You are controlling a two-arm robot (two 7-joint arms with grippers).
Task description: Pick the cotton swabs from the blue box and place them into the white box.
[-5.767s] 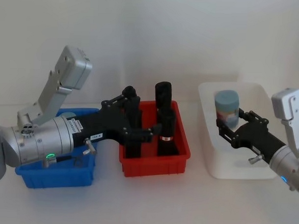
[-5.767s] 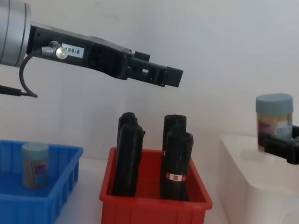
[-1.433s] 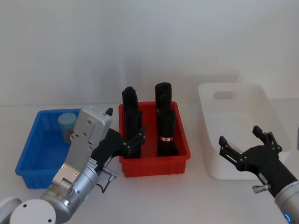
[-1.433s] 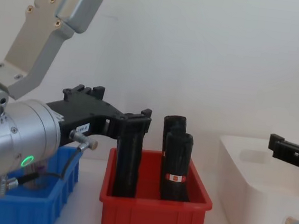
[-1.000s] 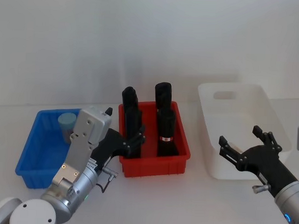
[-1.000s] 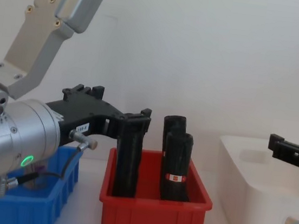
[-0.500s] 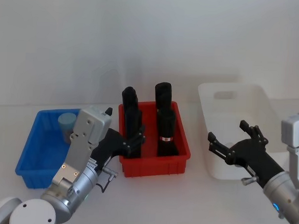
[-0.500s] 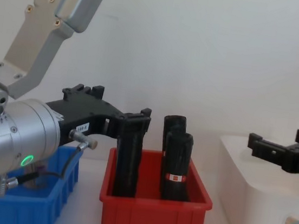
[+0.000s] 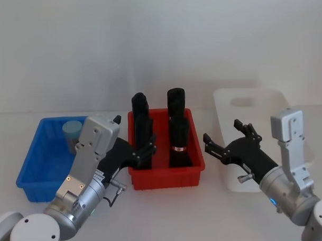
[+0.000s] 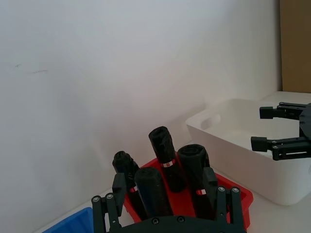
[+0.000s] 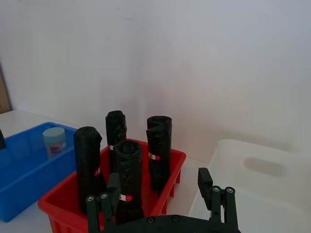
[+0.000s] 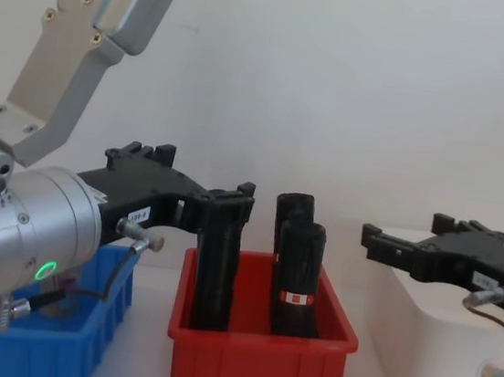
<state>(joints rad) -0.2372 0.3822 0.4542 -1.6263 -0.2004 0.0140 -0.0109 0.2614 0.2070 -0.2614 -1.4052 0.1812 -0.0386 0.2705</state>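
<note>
Black fingers of the left gripper (image 10: 164,188) stand spread and empty, nearest of all, at the 8 o'clock corner of the red bin (image 9: 167,180), close by the black bottles (image 9: 179,137). The right gripper (image 11: 159,187), likewise spread and empty, hangs above the gap at the bin's 3 o'clock side, reaching over the white box (image 9: 246,110) at its left rim. Bare tabletop (image 9: 200,222) lies open in front. At 9 o'clock sits the blue box (image 9: 39,193); one tub of cotton swabs (image 9: 72,132) stands upright by its far wall, toward 1 o'clock, apart from both grippers.

Four angles, red bin (image 9: 167,180) in all.
</note>
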